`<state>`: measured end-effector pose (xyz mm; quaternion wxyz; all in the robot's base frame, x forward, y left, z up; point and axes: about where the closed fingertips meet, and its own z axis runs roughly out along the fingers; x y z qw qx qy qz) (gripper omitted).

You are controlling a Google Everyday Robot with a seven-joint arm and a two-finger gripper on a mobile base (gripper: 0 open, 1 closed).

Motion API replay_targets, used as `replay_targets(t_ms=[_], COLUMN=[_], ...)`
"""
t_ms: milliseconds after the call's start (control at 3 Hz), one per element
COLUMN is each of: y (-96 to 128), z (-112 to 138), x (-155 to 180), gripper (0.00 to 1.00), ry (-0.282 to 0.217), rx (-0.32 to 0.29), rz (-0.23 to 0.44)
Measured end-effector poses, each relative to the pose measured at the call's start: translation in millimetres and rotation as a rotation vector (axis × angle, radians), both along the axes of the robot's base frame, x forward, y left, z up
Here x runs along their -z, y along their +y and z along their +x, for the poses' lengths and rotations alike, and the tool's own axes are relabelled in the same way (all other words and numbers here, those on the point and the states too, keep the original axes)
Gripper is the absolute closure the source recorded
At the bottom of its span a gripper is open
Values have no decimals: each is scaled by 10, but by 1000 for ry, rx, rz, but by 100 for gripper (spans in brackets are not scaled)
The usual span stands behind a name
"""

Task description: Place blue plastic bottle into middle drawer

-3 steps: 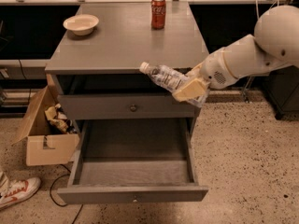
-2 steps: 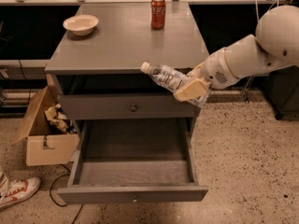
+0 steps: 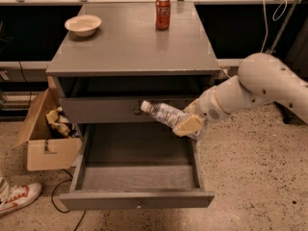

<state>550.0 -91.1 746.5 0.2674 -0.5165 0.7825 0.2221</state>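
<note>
**Now: bottle held aslant above the open drawer**

The pincer (image 3: 188, 124) is closed on the base end of the blue plastic bottle (image 3: 162, 113), so the bottle hangs in the air and touches no surface. It is tilted, with the white cap pointing up and to the left, just beside the knob of the upper drawer front (image 3: 106, 110). The arm (image 3: 250, 88) reaches in from the right, below the worktop (image 3: 130, 47). That low side approach probably explains the slant, since it keeps the bottle in front of the upper drawer while carrying it over the cavity.

The middle drawer (image 3: 137, 177) is pulled well out, and its grey floor has nothing on it. The bottle is above the rear right part of the drawer, near the right wall.

On the worktop, a red soda can (image 3: 162, 13) and a bowl (image 3: 83, 25) stand well apart from the action. On the floor to the left are a cardboard box (image 3: 48, 150) and a shoe (image 3: 17, 198), neither in the path.

The likeliest obstacles are the upper drawer front close to the cap and the right wall under the pincer.
</note>
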Motion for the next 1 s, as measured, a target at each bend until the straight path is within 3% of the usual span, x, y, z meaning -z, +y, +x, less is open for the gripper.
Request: replay_targets(t_ms=[333, 667, 1000], y=[208, 587, 596], z=[-132, -221, -209], x=[663, 1521, 1567], gripper=[100, 100, 100], ry=[62, 136, 138], rx=[-63, -156, -163], rz=[18, 58, 64])
